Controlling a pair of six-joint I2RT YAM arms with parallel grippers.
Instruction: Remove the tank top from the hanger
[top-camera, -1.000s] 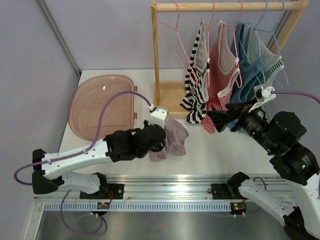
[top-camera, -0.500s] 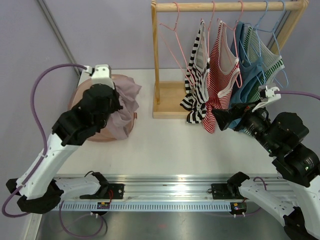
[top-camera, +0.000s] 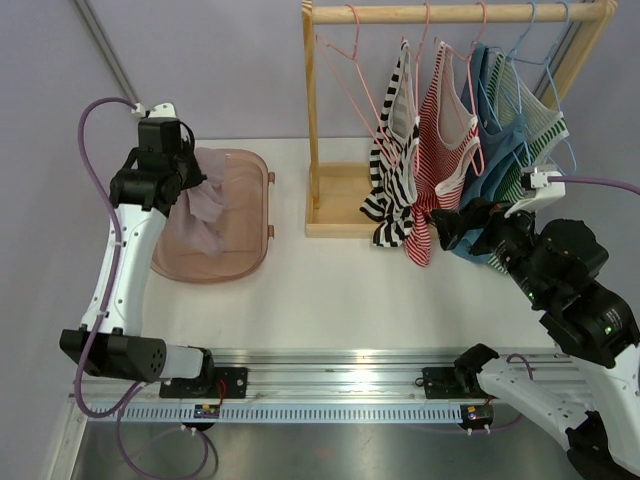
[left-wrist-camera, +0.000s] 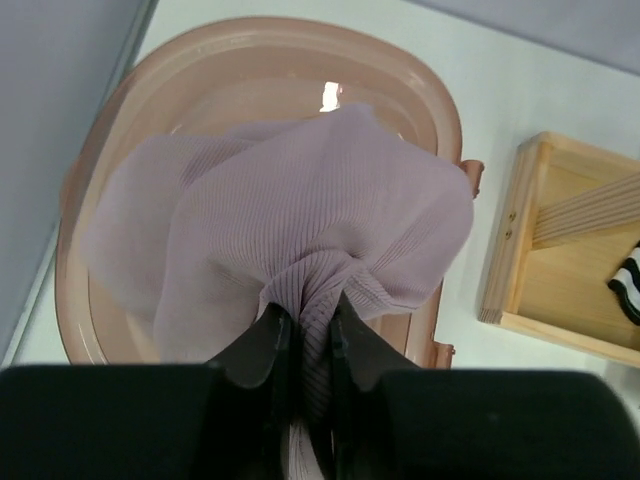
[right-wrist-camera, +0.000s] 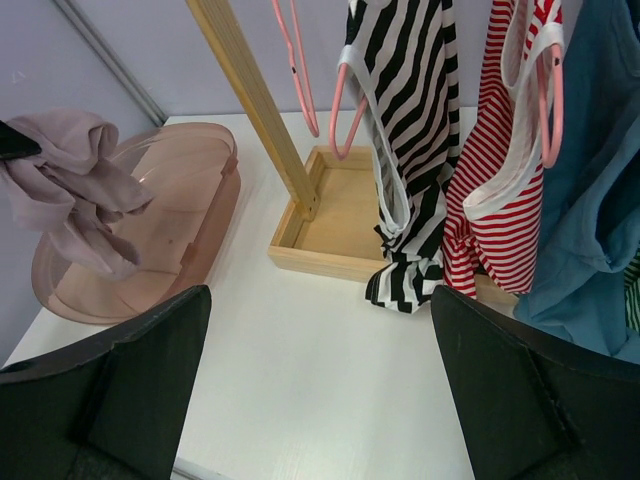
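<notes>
1 mauve ribbed tank top (left-wrist-camera: 300, 210) is off its hanger and hangs from the left pincer (left-wrist-camera: 305, 325) above the pink plastic basin (top-camera: 235, 262) at the far-left corner of the tabletop (top-camera: 340, 290). The left pincer's jaws are pinched on a gathered fold of the fabric. The rest drapes loose below it, inside the basin's outline. Whether the cloth touches the basin floor cannot be told.

The right pincer (right-wrist-camera: 318, 310) stands with its jaws spread wide and grips nothing. It hovers high above the right side of the tabletop, near the lower hem of the red-and-white striped tank top (top-camera: 440, 130) on the wooden rack (top-camera: 312, 120). 1 bare pink hanger (top-camera: 345, 80) hangs at the left end of the rail, beside the black-and-white striped tank top (top-camera: 392, 160).

Handling, as a judgement: the garment looks light, soft and limp, with no stiffness to hold a shape. The ribbed knit should resist slipping. A bunched fold, as gripped now, is an adequate hold. On release it should simply collapse into the basin.
</notes>
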